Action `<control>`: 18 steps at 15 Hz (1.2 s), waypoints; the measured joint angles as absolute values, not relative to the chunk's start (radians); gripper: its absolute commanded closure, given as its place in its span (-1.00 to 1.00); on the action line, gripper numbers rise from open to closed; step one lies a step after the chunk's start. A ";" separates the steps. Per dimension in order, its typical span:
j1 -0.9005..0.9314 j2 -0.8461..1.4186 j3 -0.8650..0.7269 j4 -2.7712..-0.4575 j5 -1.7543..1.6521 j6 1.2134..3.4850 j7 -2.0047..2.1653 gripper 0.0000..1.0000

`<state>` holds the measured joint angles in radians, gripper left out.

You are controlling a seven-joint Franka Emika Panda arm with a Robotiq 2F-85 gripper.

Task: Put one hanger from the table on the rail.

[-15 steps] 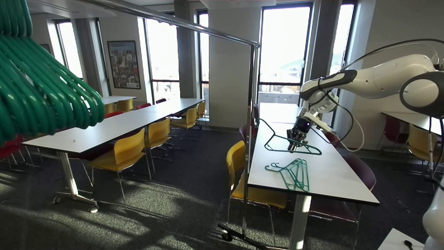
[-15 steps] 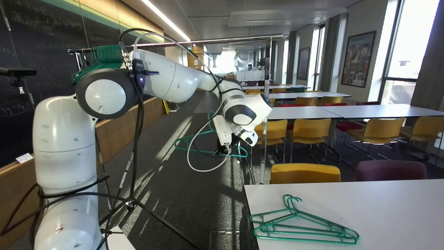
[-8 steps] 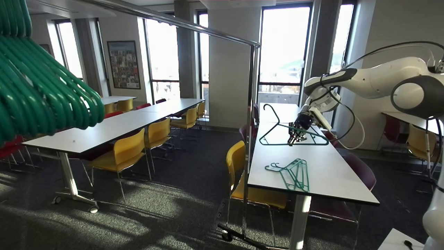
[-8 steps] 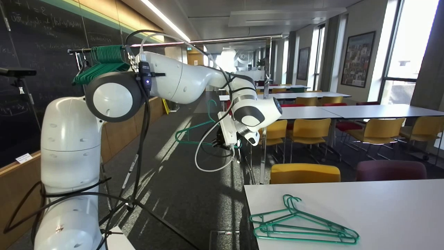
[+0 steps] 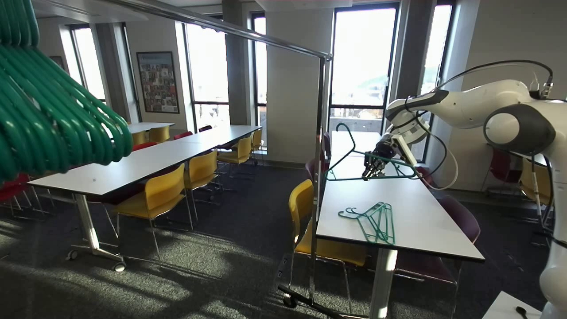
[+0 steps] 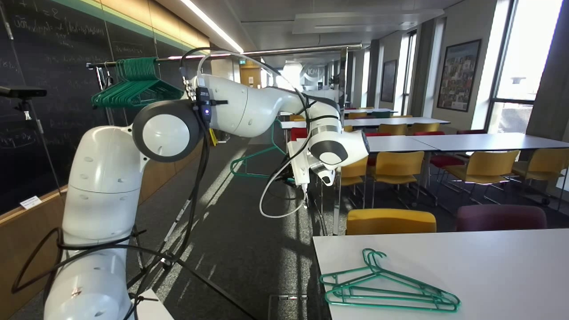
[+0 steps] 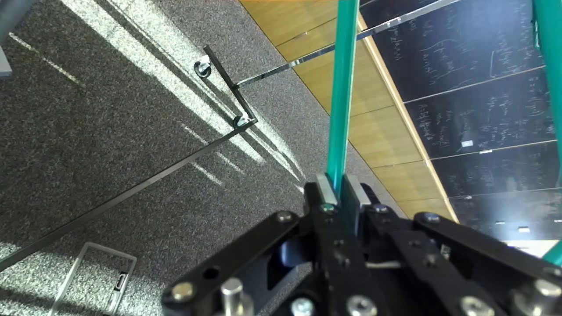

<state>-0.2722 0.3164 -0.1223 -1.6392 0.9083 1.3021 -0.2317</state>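
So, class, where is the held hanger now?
In the wrist view, the hanger is clamped in the gripper; in an exterior view it shows right of the upright pole, higher in the picture than the loose hangers.

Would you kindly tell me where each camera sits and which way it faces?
Wrist view: sits just behind the pincer, which is shut on the hanger, facing floor and chalkboard; the pincer shows large.
In an exterior view: close by the bunch of hangers, facing the windows over the table; arm and pincer show.
In an exterior view: behind the arm, facing the rail and chairs; much of the arm shows, the pincer largely hidden.
In both exterior views: arm, rail, table, bunch of hangers and held hanger.
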 measured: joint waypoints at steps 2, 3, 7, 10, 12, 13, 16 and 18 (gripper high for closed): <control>-0.264 0.318 -0.121 -1.619 0.918 1.302 -0.232 0.95; -0.260 0.316 -0.121 -1.606 0.919 1.302 -0.235 0.95; -0.254 0.293 -0.120 -1.568 0.903 1.302 -0.381 0.95; -0.256 0.281 -0.126 -1.566 0.868 1.302 -0.540 0.95; -0.262 0.279 -0.127 -1.566 0.847 1.304 -0.655 0.95; -0.264 0.279 -0.129 -1.566 0.842 1.305 -0.712 0.95; -0.265 0.281 -0.134 -1.568 0.842 1.305 -0.816 0.95; -0.265 0.284 -0.134 -1.568 0.842 1.305 -0.821 0.95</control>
